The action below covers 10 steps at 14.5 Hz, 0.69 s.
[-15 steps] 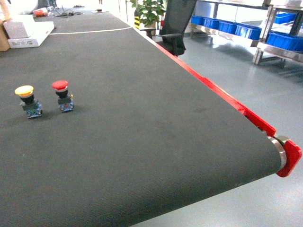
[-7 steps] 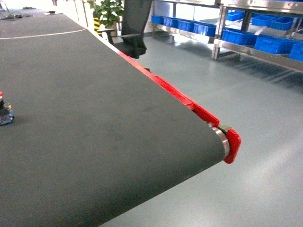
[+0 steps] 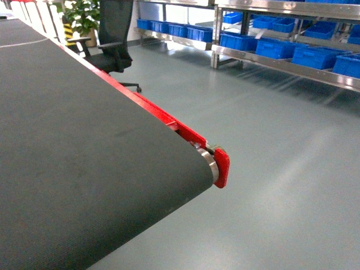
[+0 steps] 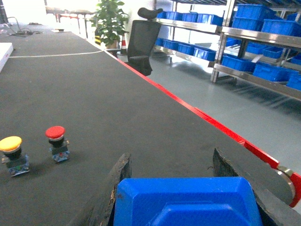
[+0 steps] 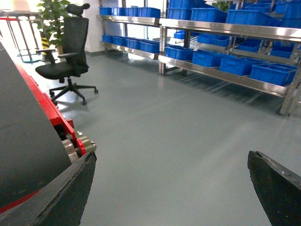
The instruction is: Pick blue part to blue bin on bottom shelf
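Observation:
A blue part [image 4: 188,202] with bevelled edges fills the bottom of the left wrist view, and my left gripper [image 4: 170,157] is shut on it, one dark finger on each side, above the black belt. My right gripper [image 5: 171,157] is open and holds nothing, hanging over the grey floor past the belt's end. Blue bins [image 3: 315,56] line the bottom shelf [image 3: 264,62], a steel tier far across the floor; the bottom shelf [image 5: 225,75] and its blue bins [image 5: 273,73] also show in the right wrist view. Neither gripper shows in the head view.
The black conveyor belt [image 3: 67,140] ends in a red cap [image 3: 221,167]. A red push button [image 4: 56,141] and a yellow push button [image 4: 12,153] stand on the belt at the left. A black office chair [image 3: 112,34] and a plant [image 3: 81,14] stand beyond it.
The head view has swung right: the two push buttons have left it, the belt's end has shifted left, and the shelves with blue bins now fill the upper right.

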Tool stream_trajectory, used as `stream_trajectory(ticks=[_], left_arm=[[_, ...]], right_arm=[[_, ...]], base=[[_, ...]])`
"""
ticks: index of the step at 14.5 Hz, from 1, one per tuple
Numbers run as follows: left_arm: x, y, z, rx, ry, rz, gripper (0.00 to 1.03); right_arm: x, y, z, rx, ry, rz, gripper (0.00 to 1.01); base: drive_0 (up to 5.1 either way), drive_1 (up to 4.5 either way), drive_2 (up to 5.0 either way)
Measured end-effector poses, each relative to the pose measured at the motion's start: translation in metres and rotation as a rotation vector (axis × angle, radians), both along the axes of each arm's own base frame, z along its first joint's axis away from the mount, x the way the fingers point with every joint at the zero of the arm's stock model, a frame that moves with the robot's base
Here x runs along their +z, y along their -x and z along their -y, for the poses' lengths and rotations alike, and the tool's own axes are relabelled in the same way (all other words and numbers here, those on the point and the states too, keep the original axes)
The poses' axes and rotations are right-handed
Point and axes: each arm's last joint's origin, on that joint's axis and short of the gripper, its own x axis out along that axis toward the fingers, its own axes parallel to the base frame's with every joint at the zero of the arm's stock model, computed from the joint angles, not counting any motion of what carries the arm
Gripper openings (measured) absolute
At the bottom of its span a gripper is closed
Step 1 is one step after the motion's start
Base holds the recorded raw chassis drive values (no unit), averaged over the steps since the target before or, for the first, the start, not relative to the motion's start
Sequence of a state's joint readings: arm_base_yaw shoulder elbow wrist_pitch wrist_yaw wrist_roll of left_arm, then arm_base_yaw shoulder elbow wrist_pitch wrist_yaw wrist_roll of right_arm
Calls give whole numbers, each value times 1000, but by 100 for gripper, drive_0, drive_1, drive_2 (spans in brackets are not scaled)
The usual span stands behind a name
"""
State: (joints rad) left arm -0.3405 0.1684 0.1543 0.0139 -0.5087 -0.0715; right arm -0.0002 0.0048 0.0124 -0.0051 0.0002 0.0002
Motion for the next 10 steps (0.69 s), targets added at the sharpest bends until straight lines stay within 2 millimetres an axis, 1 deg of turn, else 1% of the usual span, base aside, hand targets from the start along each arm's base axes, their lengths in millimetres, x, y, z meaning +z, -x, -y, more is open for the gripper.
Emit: stream_trajectory(ticks=[10], left_arm=[[0,0,0,0,0,0,43]], right_arm=[[0,0,0,0,0,0,98]], base=[[-157,-157,-157]])
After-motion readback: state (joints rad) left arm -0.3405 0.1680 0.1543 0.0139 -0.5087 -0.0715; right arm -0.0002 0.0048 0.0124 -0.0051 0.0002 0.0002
